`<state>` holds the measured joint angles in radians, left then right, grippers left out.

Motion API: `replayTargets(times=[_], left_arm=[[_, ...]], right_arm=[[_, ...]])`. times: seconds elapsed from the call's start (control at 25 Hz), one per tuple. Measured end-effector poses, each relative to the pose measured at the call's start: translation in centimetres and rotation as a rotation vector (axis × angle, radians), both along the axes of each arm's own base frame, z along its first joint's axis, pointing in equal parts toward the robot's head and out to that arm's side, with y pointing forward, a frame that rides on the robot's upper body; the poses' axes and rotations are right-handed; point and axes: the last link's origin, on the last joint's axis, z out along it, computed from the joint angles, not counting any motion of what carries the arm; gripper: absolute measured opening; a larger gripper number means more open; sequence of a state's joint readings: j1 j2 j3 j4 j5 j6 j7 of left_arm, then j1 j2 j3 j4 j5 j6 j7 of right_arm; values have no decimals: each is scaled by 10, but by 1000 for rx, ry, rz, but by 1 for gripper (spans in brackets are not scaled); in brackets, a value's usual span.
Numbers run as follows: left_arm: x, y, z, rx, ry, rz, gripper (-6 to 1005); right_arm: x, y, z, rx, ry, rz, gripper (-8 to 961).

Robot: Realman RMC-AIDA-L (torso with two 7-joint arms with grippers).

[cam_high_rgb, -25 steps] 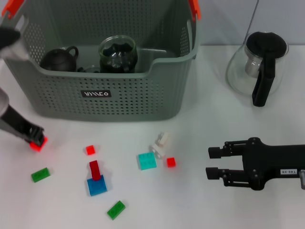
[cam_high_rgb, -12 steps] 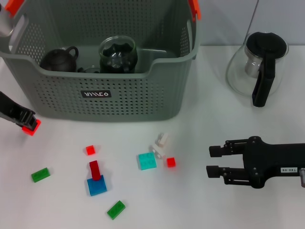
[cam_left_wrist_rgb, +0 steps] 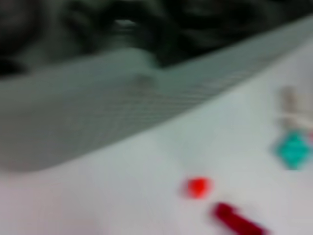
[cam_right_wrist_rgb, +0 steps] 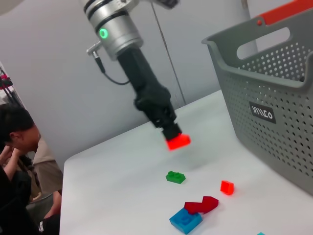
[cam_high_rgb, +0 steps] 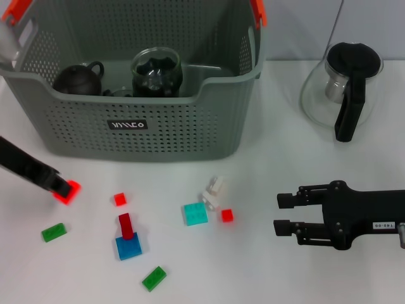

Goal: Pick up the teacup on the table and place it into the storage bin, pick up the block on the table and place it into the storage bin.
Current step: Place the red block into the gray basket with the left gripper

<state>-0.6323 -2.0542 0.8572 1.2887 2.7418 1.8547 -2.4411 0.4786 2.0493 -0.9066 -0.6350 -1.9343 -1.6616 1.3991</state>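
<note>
White tabletop; left pincer grips red block aloft, right pincer parted, empty

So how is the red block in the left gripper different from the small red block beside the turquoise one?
The held red block is lifted off the table in the left gripper; the small red block lies on the table, untouched. The held one looks larger and sits far left; the other lies beside the turquoise block. Both are bright red.
</note>
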Motion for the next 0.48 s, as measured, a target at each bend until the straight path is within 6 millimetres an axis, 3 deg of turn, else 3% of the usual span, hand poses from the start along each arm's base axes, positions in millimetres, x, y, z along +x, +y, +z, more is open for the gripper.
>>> replayTargets(times=[0.24, 0.48], left_arm=[[4, -20, -5, -166, -498, -141, 222], [30, -13, 8, -33, -950, -351, 229]], right_arm=[[-1, 0, -1, -2, 3, 1, 578], [-2, 0, -2, -2, 4, 1, 578]])
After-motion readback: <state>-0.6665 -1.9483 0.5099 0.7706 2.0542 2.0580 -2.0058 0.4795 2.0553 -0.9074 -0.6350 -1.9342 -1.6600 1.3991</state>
